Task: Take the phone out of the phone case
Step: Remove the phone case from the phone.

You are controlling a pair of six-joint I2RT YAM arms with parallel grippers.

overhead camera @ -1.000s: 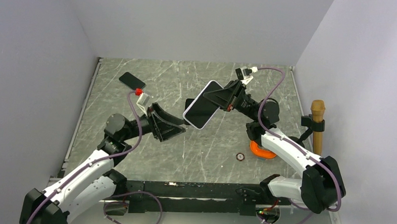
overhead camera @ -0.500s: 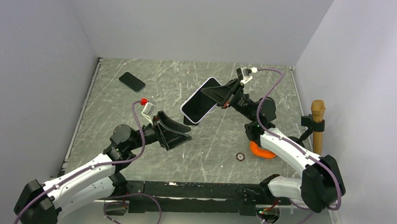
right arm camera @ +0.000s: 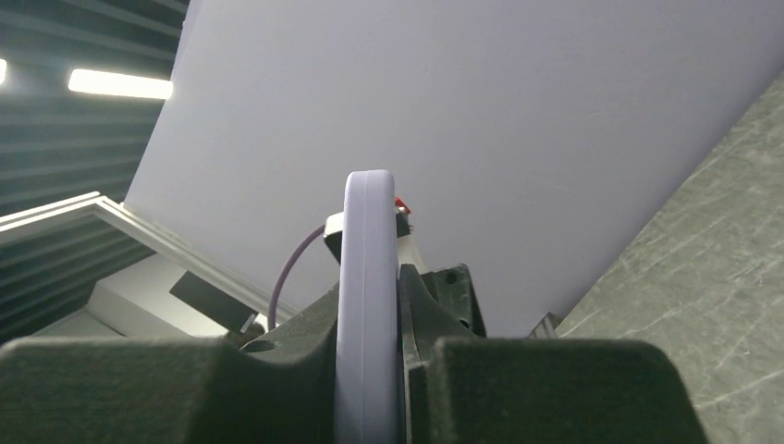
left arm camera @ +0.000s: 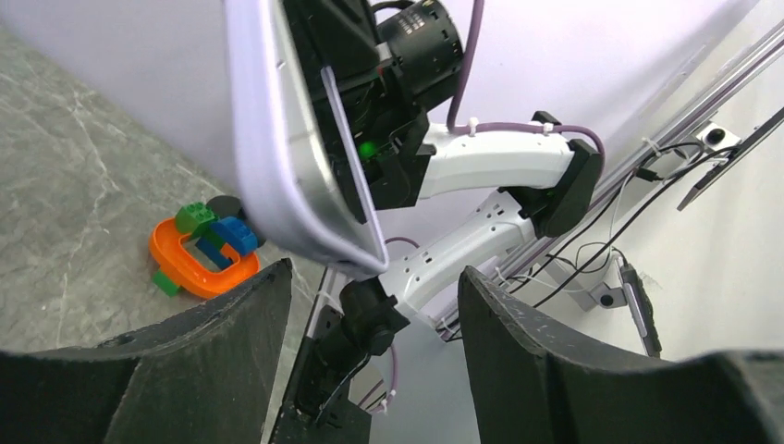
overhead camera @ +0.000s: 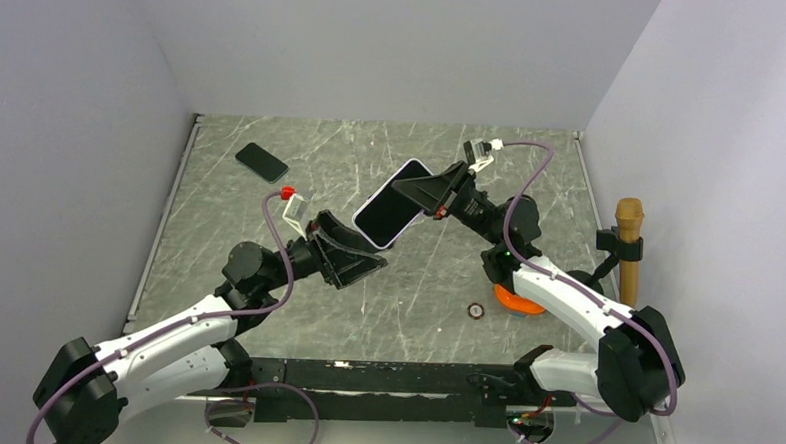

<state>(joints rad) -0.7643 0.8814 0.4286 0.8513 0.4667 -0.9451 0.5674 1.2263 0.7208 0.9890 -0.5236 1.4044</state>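
The phone [overhead camera: 387,219] sits inside its lilac case [overhead camera: 418,167], held up off the table [overhead camera: 406,293] by the right gripper [overhead camera: 432,196]. That gripper's jaws are clamped on the far right end of the case. In the right wrist view the case [right arm camera: 366,277] shows edge-on, pinched upright between the two black fingers [right arm camera: 231,388]. From above, the phone's dark screen faces up and the whole thing tilts, with its near left end lower than the gripped end.

The left gripper [overhead camera: 372,256] has its jaws spread wide apart and holds nothing. It lies just on the near left side of the phone's lower end. In the left wrist view the rounded corner of the case [left arm camera: 263,139] hangs just above the gap between the two open fingers [left arm camera: 185,370]. Whether either finger touches the case cannot be told.

Further out, an orange ring [overhead camera: 516,299] lies on the table on the right, beside the right arm. The left wrist view shows green and blue blocks on it [left arm camera: 199,268]. A small round disc [overhead camera: 476,310] lies just to its left. A dark flat slab [overhead camera: 262,161], like a second phone, lies at the far left of the table, well apart from both grippers. A post with a tan top [overhead camera: 628,237] stands at the right edge.
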